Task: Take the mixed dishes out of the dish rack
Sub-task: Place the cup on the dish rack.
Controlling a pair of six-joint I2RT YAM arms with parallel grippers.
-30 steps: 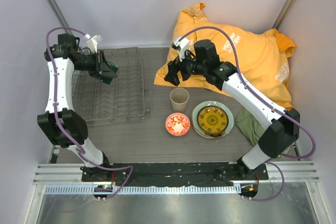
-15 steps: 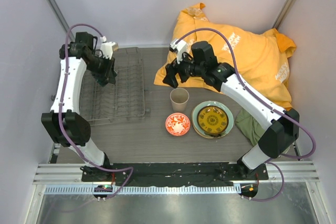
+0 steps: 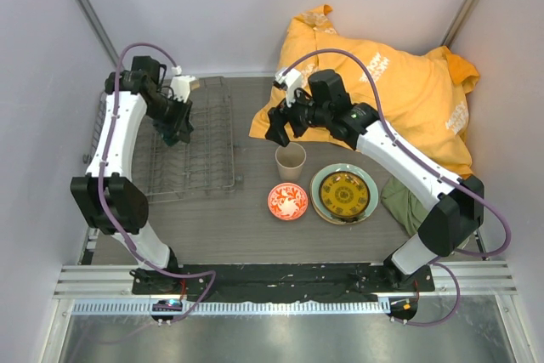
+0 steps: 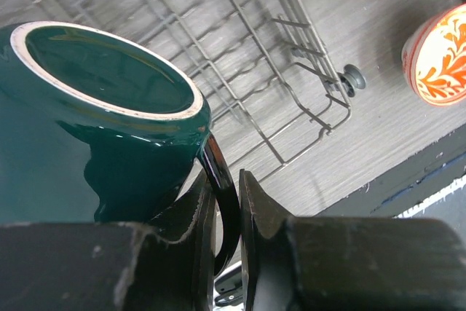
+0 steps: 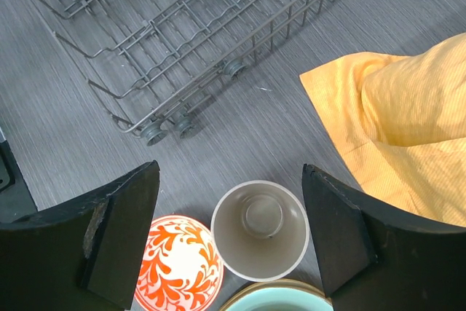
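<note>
Left wrist view: left gripper [image 4: 224, 205] clamps handle of glossy dark green ceramic mug [image 4: 95, 143] for secure lift above grey wire dish rack [image 4: 348, 78]; right gripper [image 5: 229, 180] spread, empty.

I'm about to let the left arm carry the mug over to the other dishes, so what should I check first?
1. Grip: the left gripper has its jaws pinched on the handle of the dark green mug: ok.
2. Mug free of the dish rack: it looks lifted above the wires: ok.
3. Landing spot: bare table between the rack and the small white-and-red bowl: ok.
4. Right gripper out of the way: it hovers open over the beige cup, near the likely path: not ok.
</note>
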